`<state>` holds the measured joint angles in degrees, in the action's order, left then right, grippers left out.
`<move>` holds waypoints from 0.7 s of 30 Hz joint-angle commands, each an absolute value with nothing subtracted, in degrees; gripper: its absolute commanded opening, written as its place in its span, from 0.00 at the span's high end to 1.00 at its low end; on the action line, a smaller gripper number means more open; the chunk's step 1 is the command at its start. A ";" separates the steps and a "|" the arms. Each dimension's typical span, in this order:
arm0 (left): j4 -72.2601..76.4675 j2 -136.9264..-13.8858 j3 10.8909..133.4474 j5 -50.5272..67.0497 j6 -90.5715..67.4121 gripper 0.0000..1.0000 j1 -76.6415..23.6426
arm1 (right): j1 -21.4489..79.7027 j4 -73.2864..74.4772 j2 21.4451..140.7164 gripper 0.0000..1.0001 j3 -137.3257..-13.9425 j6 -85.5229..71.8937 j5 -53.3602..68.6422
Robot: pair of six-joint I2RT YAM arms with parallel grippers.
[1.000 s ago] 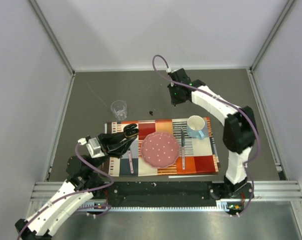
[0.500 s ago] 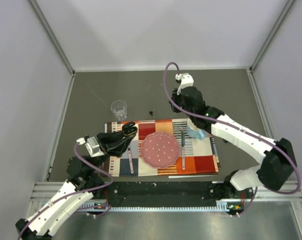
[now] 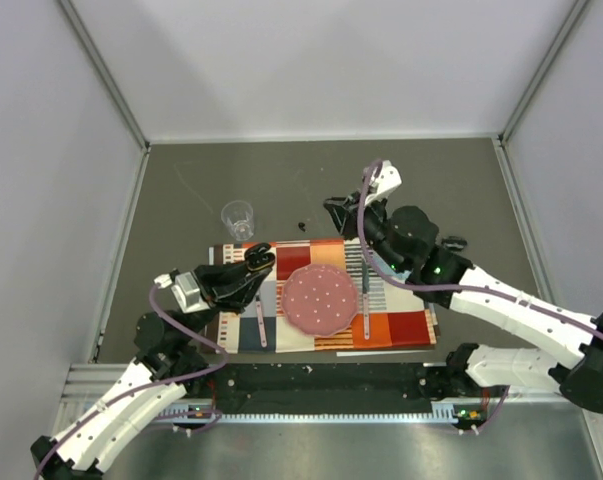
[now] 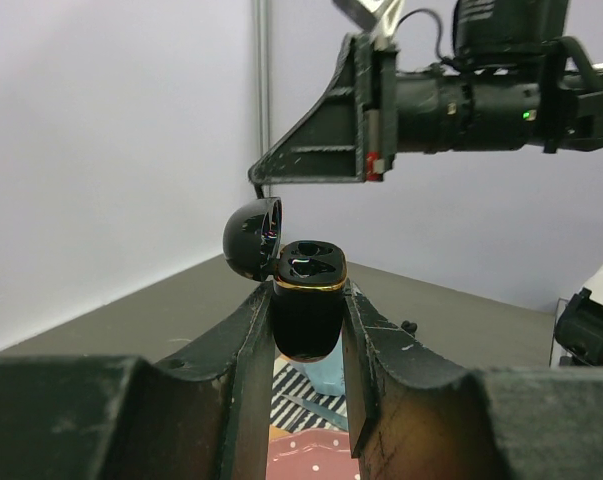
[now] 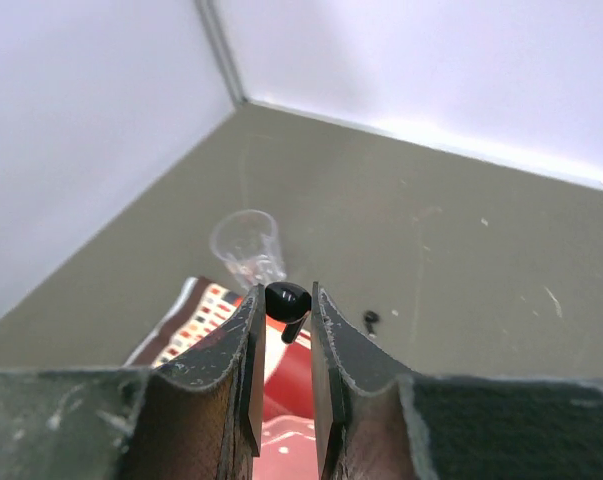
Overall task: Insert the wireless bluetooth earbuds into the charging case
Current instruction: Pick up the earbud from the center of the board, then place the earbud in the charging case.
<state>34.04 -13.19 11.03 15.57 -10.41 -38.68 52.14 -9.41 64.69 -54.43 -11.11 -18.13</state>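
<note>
My right claw [image 3: 333, 207] pinches one earbud [image 5: 287, 299], left claw [image 3: 262, 262] grips the open case [image 4: 307, 318]. Risk: off-angle entry knocks the earbud loose.

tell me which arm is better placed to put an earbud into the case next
Right. The right gripper is shut on an earbud, while the left gripper is occupied holding the charging case upright with its lid open.

The surface [image 3: 211, 180] was dull grey-brown, the placemat [image 3: 399, 326] blocked in red, orange and navy with black-and-white stripes. The plate [image 3: 321, 300] was pink with pale dots; the charging case [image 4: 307, 312] was glossy black with a gold rim, the earbud [image 5: 286, 299] black.
</note>
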 commanded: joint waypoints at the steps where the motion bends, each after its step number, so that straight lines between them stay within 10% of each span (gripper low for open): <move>1: 37.53 -14.06 11.51 16.00 -10.64 1.00 -38.58 | 56.24 -16.61 60.47 1.00 -53.97 -8.09 -15.12; 21: 36.74 -16.26 12.57 18.02 -8.88 1.00 -38.58 | 69.08 -14.59 56.25 1.00 -54.32 -5.71 -22.23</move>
<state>34.48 -15.49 11.03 16.88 -10.24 -38.68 68.31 -14.66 58.87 -53.67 -6.17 -18.28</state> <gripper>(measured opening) 0.335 0.194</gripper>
